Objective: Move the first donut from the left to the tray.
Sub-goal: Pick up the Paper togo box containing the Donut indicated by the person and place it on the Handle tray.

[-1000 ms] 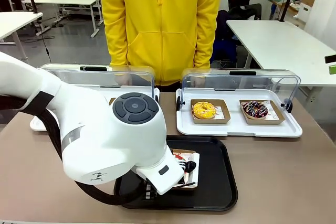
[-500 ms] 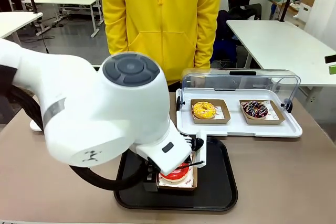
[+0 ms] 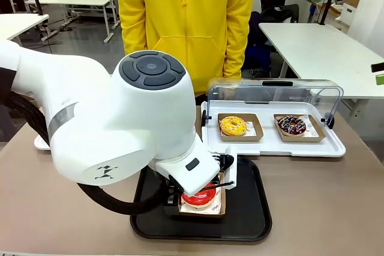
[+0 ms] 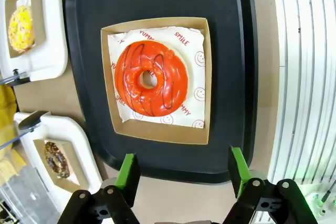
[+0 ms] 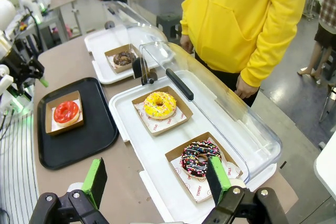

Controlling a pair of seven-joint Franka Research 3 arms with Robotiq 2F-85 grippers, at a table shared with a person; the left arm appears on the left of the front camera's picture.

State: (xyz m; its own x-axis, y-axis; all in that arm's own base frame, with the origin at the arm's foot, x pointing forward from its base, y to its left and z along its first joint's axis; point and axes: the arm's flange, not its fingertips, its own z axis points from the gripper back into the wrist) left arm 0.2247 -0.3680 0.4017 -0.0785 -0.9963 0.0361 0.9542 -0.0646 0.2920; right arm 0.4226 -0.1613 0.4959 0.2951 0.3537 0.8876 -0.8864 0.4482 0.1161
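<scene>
The left gripper (image 4: 181,169), jaws wide apart and empty, hangs above the glossy red ring donut (image 4: 151,78), which sits in its square brown cardboard holder (image 4: 157,129) on the flat black plastic tray (image 4: 86,19). The right gripper (image 5: 156,179) is also wide open and empty. Farther off, two white lidded display trays (image 3: 273,144) hold three more donuts: yellow (image 3: 233,126), sprinkled chocolate (image 3: 291,125), plain chocolate (image 5: 123,57).

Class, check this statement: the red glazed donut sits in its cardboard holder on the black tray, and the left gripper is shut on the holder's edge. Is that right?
Not quite. The red glazed donut does sit in its cardboard holder on the black tray, but the left gripper is open and apart from the holder, touching nothing. The left wrist view shows it.
</scene>
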